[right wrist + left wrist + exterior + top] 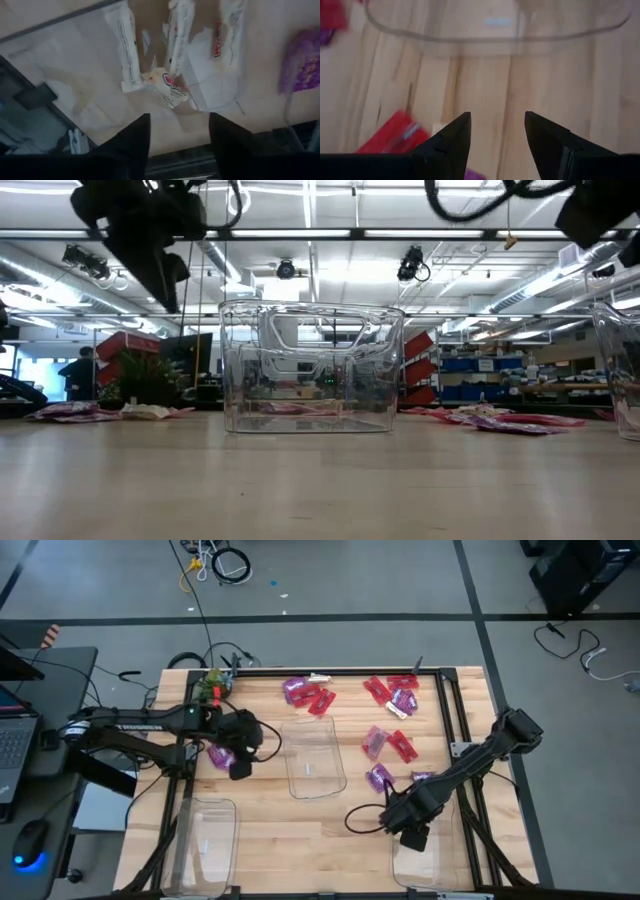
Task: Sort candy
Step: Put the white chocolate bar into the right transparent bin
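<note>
Candy: a whitish-cream piece (167, 87) lies in the bin (60, 75) right below the right tool (179, 131), whose fingers stand apart, empty. Next it needs another candy. Left tool (497, 131) is partly open near a red packet (395, 137).

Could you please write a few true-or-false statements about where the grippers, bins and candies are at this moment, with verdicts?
1. The right gripper hovers over the right bin. True.
2. The right bin holds red packets. False: whitish-cream candies lie in it.
3. The left gripper is open. True.
4. The left gripper holds a red packet. False: nothing is between its fingers; that packet lies on the table.
5. The middle bin is full of purple packets. False: no packets show inside it.
</note>
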Tool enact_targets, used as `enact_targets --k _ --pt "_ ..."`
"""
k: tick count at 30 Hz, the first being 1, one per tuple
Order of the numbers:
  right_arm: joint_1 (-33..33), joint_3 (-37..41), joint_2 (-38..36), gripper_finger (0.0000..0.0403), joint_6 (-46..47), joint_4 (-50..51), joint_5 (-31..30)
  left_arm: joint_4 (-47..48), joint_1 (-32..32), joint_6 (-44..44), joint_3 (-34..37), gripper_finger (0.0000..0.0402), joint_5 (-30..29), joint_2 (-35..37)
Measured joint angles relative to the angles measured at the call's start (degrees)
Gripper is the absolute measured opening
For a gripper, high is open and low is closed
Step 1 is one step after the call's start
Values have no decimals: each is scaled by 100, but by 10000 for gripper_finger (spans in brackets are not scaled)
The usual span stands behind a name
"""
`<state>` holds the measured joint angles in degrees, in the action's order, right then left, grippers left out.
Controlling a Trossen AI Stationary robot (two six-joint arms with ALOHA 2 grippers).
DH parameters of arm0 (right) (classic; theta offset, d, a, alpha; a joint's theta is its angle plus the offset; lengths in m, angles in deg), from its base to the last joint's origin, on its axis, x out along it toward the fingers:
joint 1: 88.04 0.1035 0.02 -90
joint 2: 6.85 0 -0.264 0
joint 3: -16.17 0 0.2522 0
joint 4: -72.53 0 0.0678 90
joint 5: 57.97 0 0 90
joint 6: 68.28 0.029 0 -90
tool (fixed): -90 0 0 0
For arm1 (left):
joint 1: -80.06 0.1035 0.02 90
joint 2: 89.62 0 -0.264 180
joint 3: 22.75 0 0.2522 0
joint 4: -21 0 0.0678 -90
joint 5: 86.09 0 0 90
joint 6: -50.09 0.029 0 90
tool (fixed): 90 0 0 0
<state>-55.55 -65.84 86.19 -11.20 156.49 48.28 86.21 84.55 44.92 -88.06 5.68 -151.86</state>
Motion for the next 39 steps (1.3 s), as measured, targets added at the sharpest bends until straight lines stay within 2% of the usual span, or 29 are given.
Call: enact_targets --k 4,8,12,16,20,27,39 --pt "16 0 -468 211 240 13 -707 310 0 -105 5 185 -176 11" --pt "22 0 -933 209 280 -67 -1791 330 30 -94 178 169 -208 4" --pt "20 0 -1244 203 -38 -362 -2722 223 276 88 455 146 -239 4" --pt "-12 -2 -1391 202 -581 -731 -3292 -47 686 425 640 124 -84 0" --pt "-99 -2 -1386 204 -975 -985 -3468 -262 1034 717 719 107 232 -4" --pt "-238 -2 -1358 204 -1405 -1271 -3649 -352 1116 1387 763 104 237 -507" --pt "-258 -2 -1356 202 -1528 -1313 -3766 -650 1078 1847 763 104 -387 -1828"
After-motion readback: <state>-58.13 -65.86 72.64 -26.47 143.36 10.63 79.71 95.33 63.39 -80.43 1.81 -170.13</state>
